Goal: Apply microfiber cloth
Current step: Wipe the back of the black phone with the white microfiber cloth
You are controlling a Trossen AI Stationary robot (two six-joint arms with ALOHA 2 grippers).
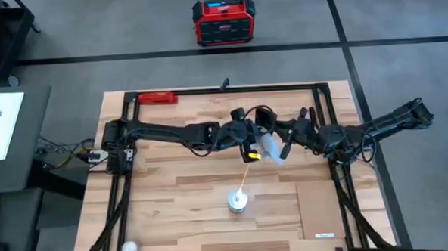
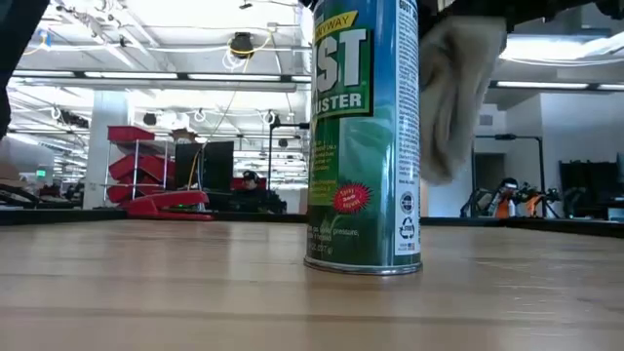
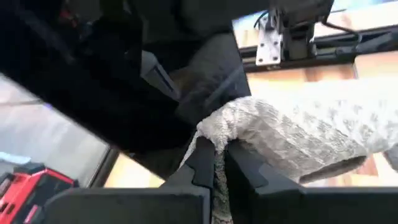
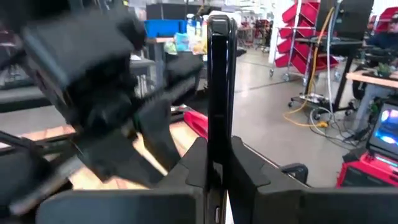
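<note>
Above the table's middle my two arms meet. My left gripper (image 3: 216, 163) is shut on the pale grey microfiber cloth (image 3: 298, 134), which also shows as a pale bundle in the high view (image 1: 271, 148) and hangs at the top of the low view (image 2: 453, 97). My right gripper (image 4: 217, 163) is shut on the black phone (image 4: 219, 87), which I see edge-on, standing upright right beside the cloth (image 1: 287, 146). Whether cloth and phone touch, I cannot tell. My left gripper pinches a bunched fold of the cloth (image 3: 217, 127) between its two fingers, several layers thick. The cloth is lifted clear of the table; the rest bulges out past the fingers and hangs slack. My right gripper pinches the phone's lower part (image 4: 217, 146) between its two fingers, one on each flat face. The phone stands upright out of the fingers, lifted clear of the table.
A green dust-spray can (image 2: 365, 136) stands upright on the wooden table (image 1: 174, 188) nearer the front edge (image 1: 237, 201), its thin straw slanting up toward the grippers. A red stapler (image 1: 158, 99) lies at the far left. A tan patch (image 1: 318, 208) lies front right.
</note>
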